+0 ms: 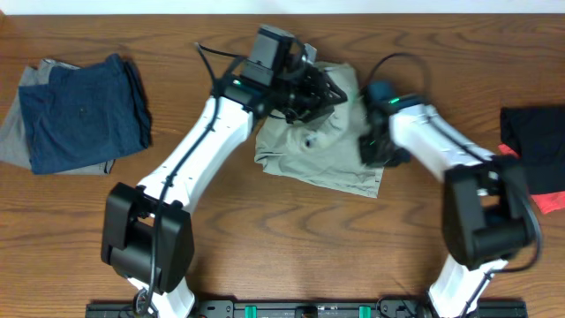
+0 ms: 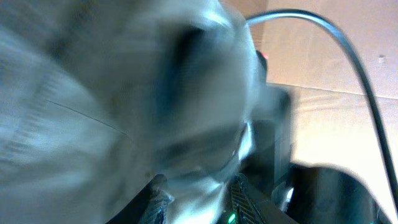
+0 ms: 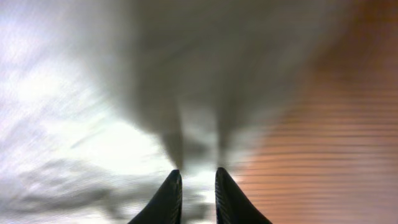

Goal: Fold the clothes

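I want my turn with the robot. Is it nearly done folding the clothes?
Partly. Done: the navy blue garment lies folded on the grey garment. Under way: the khaki trousers, partly folded on the table, with the left arm and right arm over them. Left: perhaps the black cloth, partly out of view.

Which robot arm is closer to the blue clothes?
Left. The left gripper is over the middle of the beige trousers; the right gripper is at the trousers' other side, farther from the blue clothes.

Brown wood-grain table (image 1: 291, 238) filling the overhead view, dark wavy grain lines, pale strip (image 1: 132, 5) along far edge, black rail (image 1: 309, 309) with green bits at near edge, soft even light
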Motion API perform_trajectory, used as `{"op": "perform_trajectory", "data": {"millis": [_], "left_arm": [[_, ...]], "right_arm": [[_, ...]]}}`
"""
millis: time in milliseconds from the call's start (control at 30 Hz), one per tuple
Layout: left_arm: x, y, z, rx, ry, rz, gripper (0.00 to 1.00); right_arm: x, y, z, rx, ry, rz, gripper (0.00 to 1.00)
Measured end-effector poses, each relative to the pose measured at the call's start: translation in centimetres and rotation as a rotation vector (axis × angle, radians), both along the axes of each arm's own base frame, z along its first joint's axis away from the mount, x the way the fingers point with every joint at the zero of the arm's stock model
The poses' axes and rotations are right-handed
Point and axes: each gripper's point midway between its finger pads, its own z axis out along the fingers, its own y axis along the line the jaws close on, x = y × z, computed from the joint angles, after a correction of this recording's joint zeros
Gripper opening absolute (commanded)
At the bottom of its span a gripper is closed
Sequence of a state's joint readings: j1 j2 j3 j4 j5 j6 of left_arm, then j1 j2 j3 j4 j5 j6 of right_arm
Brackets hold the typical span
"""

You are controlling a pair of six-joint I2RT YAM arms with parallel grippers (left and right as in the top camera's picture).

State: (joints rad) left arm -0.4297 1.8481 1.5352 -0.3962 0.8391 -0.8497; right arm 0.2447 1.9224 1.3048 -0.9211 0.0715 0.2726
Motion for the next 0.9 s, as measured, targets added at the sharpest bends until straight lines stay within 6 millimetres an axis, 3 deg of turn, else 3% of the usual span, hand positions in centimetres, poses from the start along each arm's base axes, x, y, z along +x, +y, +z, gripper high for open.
{"op": "perform_trajectory", "data": {"millis": [100,133,200,267,333,467,567,667,700,800,900], "left_arm": [[1.5,1.9,0.4,-0.021,-0.017,0.028,0.35],[2.2,2.6,0.8,-0.036,-0.035,0.039,0.35],[3.5,3.6,1.9,-0.074,-0.087,0.048,0.35],[4.2,4.1,2.9,-0.106,-0.133,0.046,0.35],[4.6,4.4,3.4,-0.118,-0.163,0.041,0.35],[4.8,5.6,1.8,-0.030,-0.193,0.047,0.35],[4.6,7.9,-1.8,0.183,-0.171,0.094,0.35],[4.7,9.9,-4.2,0.352,-0.194,0.104,0.37],[4.8,10.4,-4.7,0.397,-0.211,0.100,0.41],[5.3,11.1,-6.5,0.482,-0.239,0.076,0.66],[5.5,11.4,-9.4,0.531,-0.209,0.047,0.79]], "right_arm": [[3.4,-2.3,4.2,0.033,-0.143,-0.065,0.23],[4.7,-3.2,6.6,0.055,-0.217,-0.087,0.23],[6.0,-4.0,9.8,0.085,-0.312,-0.103,0.23],[6.8,-4.0,12.0,0.116,-0.380,-0.100,0.22],[7.0,-3.1,13.0,0.159,-0.407,-0.073,0.21],[6.8,-0.8,12.6,0.264,-0.380,0.012,0.17],[6.3,1.1,12.3,0.345,-0.349,0.068,0.15],[5.3,3.2,11.3,0.408,-0.302,0.112,0.15],[4.8,3.7,10.7,0.425,-0.279,0.120,0.15],[2.6,5.2,8.0,0.471,-0.183,0.137,0.15],[0.4,5.8,5.6,0.492,-0.095,0.135,0.17]]}}
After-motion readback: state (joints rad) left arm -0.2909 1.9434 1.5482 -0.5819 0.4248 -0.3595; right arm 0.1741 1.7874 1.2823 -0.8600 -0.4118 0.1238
